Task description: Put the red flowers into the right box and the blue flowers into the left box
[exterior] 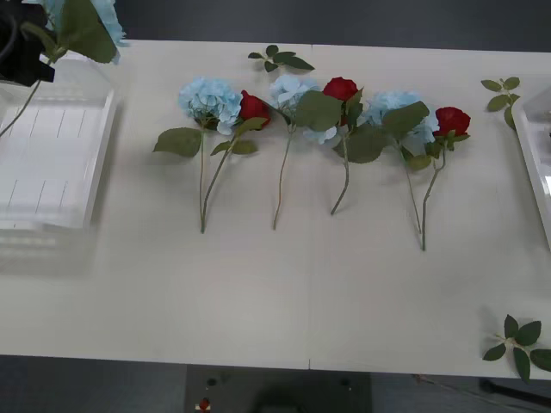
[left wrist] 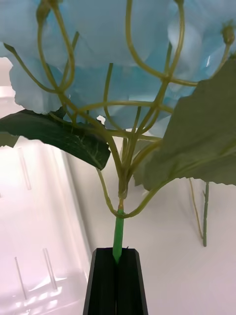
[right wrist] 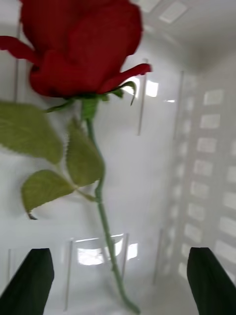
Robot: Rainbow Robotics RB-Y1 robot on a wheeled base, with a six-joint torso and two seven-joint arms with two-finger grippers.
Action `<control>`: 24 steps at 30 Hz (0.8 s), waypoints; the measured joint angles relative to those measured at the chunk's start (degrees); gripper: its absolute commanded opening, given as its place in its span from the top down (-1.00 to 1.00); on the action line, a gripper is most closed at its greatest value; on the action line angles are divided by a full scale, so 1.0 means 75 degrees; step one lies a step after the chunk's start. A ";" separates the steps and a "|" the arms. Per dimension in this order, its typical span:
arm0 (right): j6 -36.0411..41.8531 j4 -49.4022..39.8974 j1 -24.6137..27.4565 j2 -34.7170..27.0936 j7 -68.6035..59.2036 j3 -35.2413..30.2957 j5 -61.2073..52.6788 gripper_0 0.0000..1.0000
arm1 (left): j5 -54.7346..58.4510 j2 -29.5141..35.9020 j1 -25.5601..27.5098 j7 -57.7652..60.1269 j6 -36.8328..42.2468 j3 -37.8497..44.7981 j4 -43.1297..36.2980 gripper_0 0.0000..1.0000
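Note:
My left gripper [exterior: 21, 52] [left wrist: 117, 275] is shut on the green stem of a blue flower [exterior: 82, 21] [left wrist: 113, 59], held above the far edge of the left box [exterior: 52, 155] [left wrist: 34, 206]. My right gripper [right wrist: 118, 280] is open inside the right box [exterior: 534, 163] [right wrist: 196, 123]. A red flower [right wrist: 78, 44] lies free on the box floor just beyond its black fingers [right wrist: 29, 280]. On the table three blue flowers [exterior: 209, 99] and three red flowers [exterior: 341, 88] lie in a row, stems toward me.
Loose leaf sprigs lie at the far middle [exterior: 280, 58], the far right [exterior: 501, 90] and the near right corner [exterior: 516, 340]. The table's near half is bare white surface.

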 measured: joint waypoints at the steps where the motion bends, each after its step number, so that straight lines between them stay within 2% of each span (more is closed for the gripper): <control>1: 0.0288 -0.0125 -0.0008 -0.0017 0.0000 -0.0006 -0.0172 -0.92 | -0.0028 0.0010 0.0058 -0.0020 0.0084 0.0175 0.0004 1.00; 5: 0.1852 -0.1065 -0.0018 -0.0342 0.0000 -0.0368 -0.0992 -0.92 | -0.0097 0.0052 0.0073 -0.0812 0.0635 0.0586 0.0088 1.00; 10: 0.3669 -0.2218 -0.0018 -0.0898 -0.0273 -0.1506 -0.1572 -0.92 | -0.0306 0.0052 0.0072 -0.1393 0.1198 0.1261 0.0114 1.00; 13: 0.3924 -0.2960 -0.0022 -0.1259 -0.1223 -0.1675 -0.1953 -0.92 | -0.0354 0.0052 0.0072 -0.1399 0.1382 0.1653 0.0159 1.00; 17: 0.4270 -0.3813 -0.0102 -0.1522 -0.3062 -0.1339 -0.2395 -0.92 | -0.0353 0.0052 0.0072 -0.1420 0.1398 0.1793 0.0201 1.00; 21: 0.4055 -0.4503 -0.0145 -0.1520 -0.3767 -0.0975 -0.2404 -0.92 | -0.0355 0.0052 0.0072 -0.1425 0.1015 0.1562 0.0284 1.00; 24: 0.3557 -0.5183 -0.0145 -0.1512 -0.4348 -0.0623 -0.2381 -0.92 | -0.0385 0.0052 0.0044 -0.1425 0.0701 0.1382 0.0766 1.00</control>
